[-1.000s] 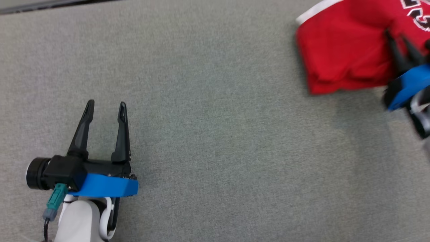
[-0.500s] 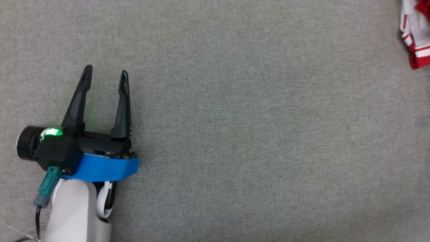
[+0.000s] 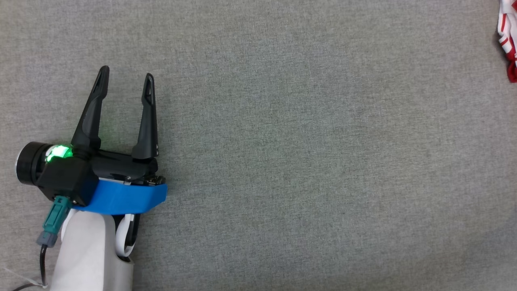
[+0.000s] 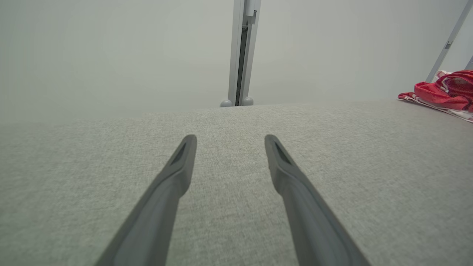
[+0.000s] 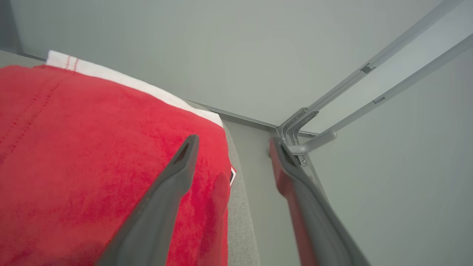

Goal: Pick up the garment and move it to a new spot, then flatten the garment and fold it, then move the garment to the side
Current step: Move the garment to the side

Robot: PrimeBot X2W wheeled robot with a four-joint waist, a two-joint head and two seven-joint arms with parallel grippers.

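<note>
The garment is red with white trim and peeks in at the far right edge of the head view. The left wrist view has it as a small red heap far off to the right. In the right wrist view its red cloth lies close under my right gripper, whose fingers stand apart with nothing between them, one over the cloth and one past its edge. My left gripper rests open above the grey surface at the left, far from the garment, holding nothing.
A grey felt-like tabletop spreads across the head view. Beyond its far edge stands a pale wall with a metal post. Grey metal frame bars meet at the table's corner beside the garment.
The right gripper has carried the garment off to the right. The right gripper, shut on the garment a second ago, now stands open over it.
</note>
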